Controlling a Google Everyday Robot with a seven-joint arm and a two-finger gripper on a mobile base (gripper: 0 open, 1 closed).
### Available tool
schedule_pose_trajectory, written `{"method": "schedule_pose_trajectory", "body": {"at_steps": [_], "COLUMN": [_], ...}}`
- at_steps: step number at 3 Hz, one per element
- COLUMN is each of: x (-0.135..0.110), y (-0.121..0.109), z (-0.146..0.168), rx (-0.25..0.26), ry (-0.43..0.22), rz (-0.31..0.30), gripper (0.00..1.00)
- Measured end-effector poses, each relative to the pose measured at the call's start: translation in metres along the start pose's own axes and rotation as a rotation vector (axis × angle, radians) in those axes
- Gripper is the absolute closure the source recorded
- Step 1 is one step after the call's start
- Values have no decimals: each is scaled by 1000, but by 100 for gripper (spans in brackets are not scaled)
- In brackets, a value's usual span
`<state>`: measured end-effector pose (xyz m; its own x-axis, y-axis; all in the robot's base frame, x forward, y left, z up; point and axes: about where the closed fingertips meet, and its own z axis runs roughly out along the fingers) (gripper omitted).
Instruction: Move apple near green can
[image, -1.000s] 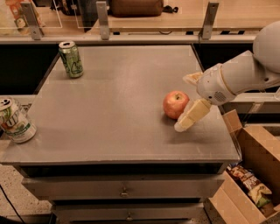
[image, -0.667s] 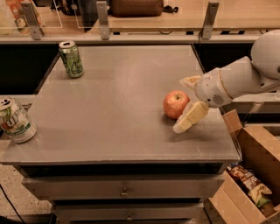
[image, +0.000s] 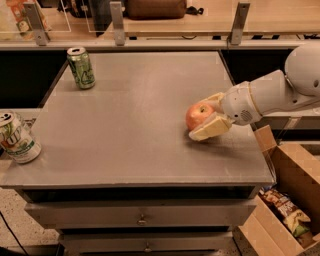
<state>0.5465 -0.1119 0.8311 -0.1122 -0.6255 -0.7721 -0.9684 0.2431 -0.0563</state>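
Observation:
The red-orange apple (image: 198, 115) rests on the grey table (image: 135, 135) towards its right edge. My gripper (image: 202, 118) reaches in from the right on a white arm. Its cream fingers (image: 209, 129) sit on either side of the apple, one in front and one behind, still closing on it. The slim green can (image: 81, 67) stands upright at the far left corner of the table, well away from the apple.
A white-and-green can (image: 16, 138) with large lettering stands at the table's left front edge. An open cardboard box (image: 292, 200) with packets sits on the floor to the right. A railing with posts (image: 117, 22) runs behind the table.
My gripper has moved a little left, and its front finger has swung in towards the apple. The apple has barely moved.

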Motion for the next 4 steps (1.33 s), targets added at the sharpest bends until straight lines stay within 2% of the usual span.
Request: {"method": "schedule_pose_trajectory", "body": {"at_steps": [2, 3, 4], "x": [-2, -17, -47], "y": [2, -4, -29], "z": [3, 9, 26], "rx": [-7, 19, 40], "ry": [-1, -54, -116], "rz": [-3, -39, -96], "gripper": [87, 100, 100]}}
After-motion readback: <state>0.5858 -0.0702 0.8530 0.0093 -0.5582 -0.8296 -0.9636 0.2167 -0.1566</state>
